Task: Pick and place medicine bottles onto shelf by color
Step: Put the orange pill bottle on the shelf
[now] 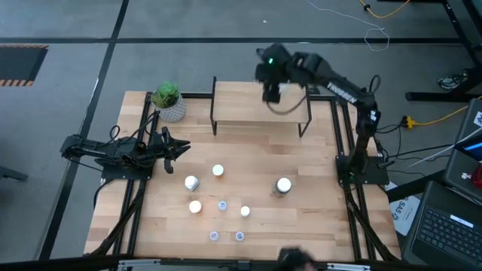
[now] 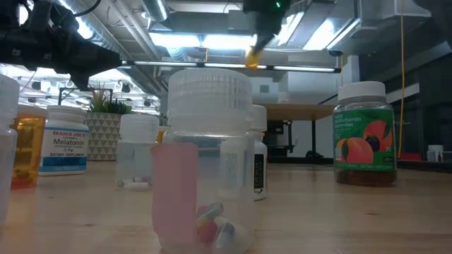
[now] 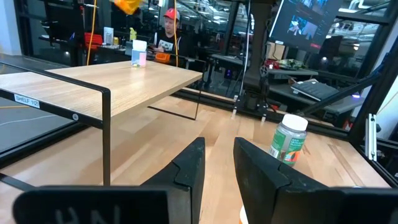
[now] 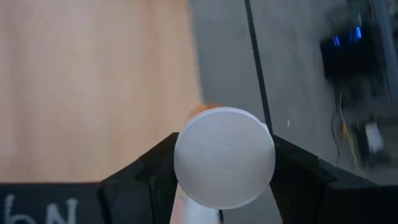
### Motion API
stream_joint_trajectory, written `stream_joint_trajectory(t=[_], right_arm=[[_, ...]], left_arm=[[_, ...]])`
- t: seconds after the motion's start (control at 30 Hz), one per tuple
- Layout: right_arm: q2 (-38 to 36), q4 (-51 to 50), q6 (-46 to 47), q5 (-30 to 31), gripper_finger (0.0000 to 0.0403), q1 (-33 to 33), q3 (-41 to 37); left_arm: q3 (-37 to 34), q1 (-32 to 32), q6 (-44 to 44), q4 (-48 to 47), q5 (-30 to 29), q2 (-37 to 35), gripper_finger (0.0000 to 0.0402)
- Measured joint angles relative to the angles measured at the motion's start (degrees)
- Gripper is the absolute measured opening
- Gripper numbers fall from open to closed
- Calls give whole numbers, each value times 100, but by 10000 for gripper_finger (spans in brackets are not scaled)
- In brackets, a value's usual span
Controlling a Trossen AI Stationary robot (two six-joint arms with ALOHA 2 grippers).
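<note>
My right gripper (image 1: 271, 92) is above the far right part of the shelf (image 1: 248, 113), shut on an orange bottle with a white cap (image 4: 224, 155). In the low view the bottle (image 2: 252, 58) hangs high above the shelf (image 2: 304, 109). My left gripper (image 1: 181, 148) is open and empty at the table's left, level with the table and pointing right (image 3: 217, 162). Several small bottles stand on their bases mid-table, among them white-capped ones (image 1: 191, 182) (image 1: 218, 171) and tiny clear ones (image 1: 215, 235). A larger greenish bottle (image 1: 283, 185) stands to their right. My right gripper pinches the bottle's white cap (image 4: 186, 155) between its two fingers (image 4: 143, 180), one on each side of the cap. The fingers come from above, pointing down. The bottle hangs upright below them, its orange body (image 4: 199, 112) clear of the shelf top.
A green plant in a white pot (image 1: 167, 102) stands at the table's far left, beside the shelf. A clear bottle with pills (image 2: 208, 162) stands close before the low camera. Bare wood lies between the shelf and the bottles. A person (image 3: 168, 25) sits beyond the table.
</note>
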Motion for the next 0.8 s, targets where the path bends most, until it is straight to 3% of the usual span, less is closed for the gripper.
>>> stream_joint_trajectory(t=[0.23, 0.47, 0.8], right_arm=[[-11, -700, 248, 409, 207, -1363, 160], [-25, -1488, 930, -1789, 207, -2490, -70], [-20, -1338, 723, -2275, 207, -2645, -1231]], left_arm=[[2, -1, 0, 0, 0, 0, 80], [2, 1, 0, 0, -4, -1, 80], [2, -1, 0, 0, -9, -1, 80]])
